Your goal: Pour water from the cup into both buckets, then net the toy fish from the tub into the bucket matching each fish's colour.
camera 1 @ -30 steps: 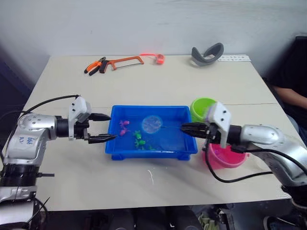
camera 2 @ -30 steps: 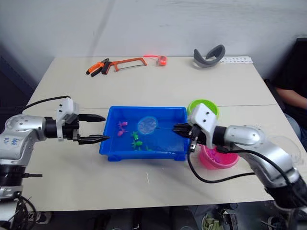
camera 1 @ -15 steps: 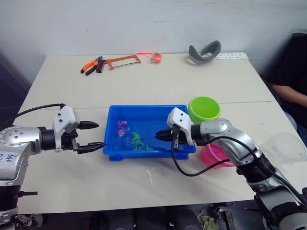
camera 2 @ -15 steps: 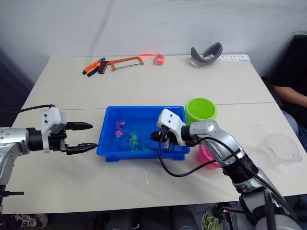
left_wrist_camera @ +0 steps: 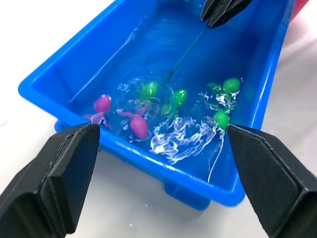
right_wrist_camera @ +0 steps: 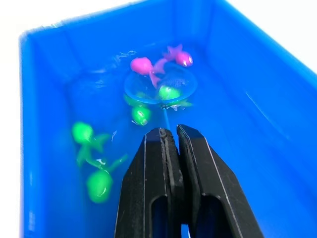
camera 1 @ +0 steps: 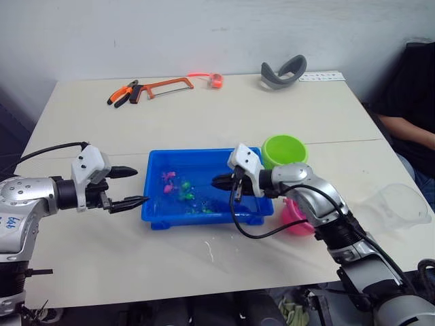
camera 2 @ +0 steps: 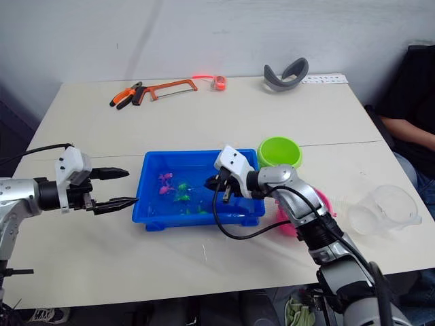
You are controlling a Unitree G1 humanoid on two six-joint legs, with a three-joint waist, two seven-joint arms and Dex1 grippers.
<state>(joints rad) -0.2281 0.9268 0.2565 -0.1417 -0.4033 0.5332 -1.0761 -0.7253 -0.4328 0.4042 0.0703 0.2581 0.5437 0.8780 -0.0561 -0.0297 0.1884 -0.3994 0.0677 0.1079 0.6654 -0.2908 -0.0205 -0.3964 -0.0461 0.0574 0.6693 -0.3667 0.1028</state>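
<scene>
With the right gripper [right_wrist_camera: 171,136] pinching the net [right_wrist_camera: 161,88] by its handle, hoop dipped among the toy fish [left_wrist_camera: 148,90] in the tub [camera 1: 157,219], and the left gripper [camera 1: 130,187] spread just beside its left end, lift slowly, level; a green fish seems inside.

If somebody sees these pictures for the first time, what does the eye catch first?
The bright blue tub at the table's middle, with pink and green toy fish in rippling water. The right pincer holds the net dipped among them. Beside the tub stand the lime green bucket and pink bucket.
</scene>
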